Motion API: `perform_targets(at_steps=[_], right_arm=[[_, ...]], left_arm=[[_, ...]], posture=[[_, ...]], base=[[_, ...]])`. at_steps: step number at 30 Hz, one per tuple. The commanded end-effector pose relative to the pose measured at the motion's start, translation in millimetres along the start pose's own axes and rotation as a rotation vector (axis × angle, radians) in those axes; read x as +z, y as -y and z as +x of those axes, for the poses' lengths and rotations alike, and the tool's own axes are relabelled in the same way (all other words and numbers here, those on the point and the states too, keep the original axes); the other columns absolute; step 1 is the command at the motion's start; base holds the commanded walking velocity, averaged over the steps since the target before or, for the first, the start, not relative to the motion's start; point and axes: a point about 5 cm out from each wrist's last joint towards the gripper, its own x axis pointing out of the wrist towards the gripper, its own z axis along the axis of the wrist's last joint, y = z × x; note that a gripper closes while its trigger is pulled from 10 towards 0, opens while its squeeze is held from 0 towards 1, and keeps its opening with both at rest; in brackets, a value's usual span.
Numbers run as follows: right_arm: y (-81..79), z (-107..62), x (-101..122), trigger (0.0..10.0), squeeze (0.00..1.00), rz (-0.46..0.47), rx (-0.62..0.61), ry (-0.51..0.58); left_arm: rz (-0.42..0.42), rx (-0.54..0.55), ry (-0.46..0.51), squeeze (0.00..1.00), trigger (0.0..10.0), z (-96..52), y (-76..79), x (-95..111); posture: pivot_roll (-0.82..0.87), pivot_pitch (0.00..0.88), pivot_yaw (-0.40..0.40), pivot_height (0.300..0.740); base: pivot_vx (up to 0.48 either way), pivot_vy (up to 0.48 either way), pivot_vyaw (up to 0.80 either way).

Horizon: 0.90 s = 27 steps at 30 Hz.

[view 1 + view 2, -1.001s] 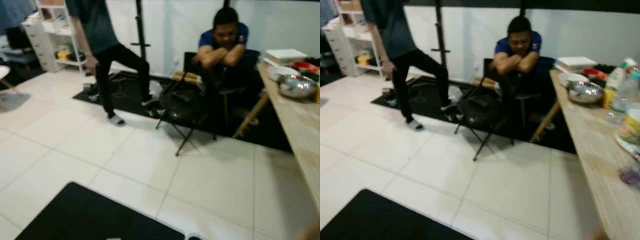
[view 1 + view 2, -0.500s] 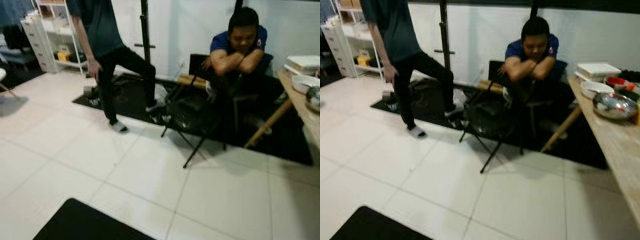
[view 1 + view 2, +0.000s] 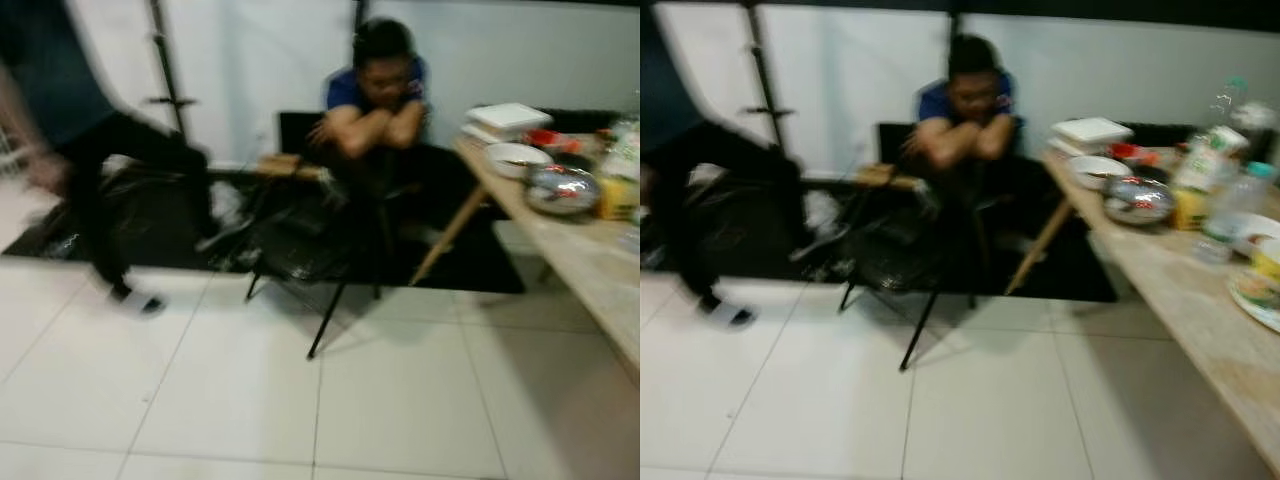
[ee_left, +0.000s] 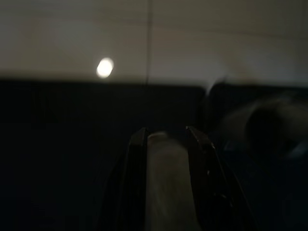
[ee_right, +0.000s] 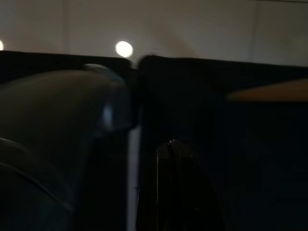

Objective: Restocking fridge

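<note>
The wooden table (image 3: 1180,300) on the right carries food and drink: a clear bottle (image 3: 1223,215) with a blue cap, a yellow-labelled bottle (image 3: 1193,180), a metal bowl (image 3: 1137,198), a white bowl (image 3: 517,158) and stacked white boxes (image 3: 508,118). In the dark left wrist view my left gripper (image 4: 166,135) has its two black fingers around a pale object (image 4: 166,183) that I cannot identify. In the right wrist view my right gripper (image 5: 171,144) hangs over a black mat, fingers pressed together. The head views are blurred.
A person (image 3: 375,90) in a blue shirt sits leaning on a chair back beside the table's far end. A folding black chair (image 3: 310,250) is in front of them. Another person (image 3: 70,150) stands at the left. White tile floor (image 3: 380,400) lies ahead.
The whole picture has swung to the right: more of the table shows, and the black mat at the front has left the view. The standing person is now at the left edge.
</note>
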Motion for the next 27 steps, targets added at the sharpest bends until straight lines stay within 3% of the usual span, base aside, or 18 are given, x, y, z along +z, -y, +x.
perform_targets(at_steps=[1,18,27], right_arm=[[-5.5,1.6,4.3,10.0,0.0,-0.005,0.012,0.011],[-5.9,1.7,2.8,10.0,0.0,0.009,0.003,0.002],[-6.2,1.8,2.2,10.0,0.0,0.019,0.002,0.002]], left_arm=[[-0.007,0.013,-0.045,0.0,10.0,-3.5,-3.1,-13.9],[-0.011,0.015,-0.048,0.0,10.0,-3.8,-4.1,-14.3],[-0.028,0.022,-0.026,0.0,10.0,-3.6,-5.3,-10.7]], posture=[[-0.07,0.0,0.013,0.74],[-0.07,0.0,0.016,0.74],[-0.07,0.0,0.016,0.74]], base=[[0.398,0.0,-0.78],[0.379,0.0,-0.77],[0.0,0.0,-0.77]])
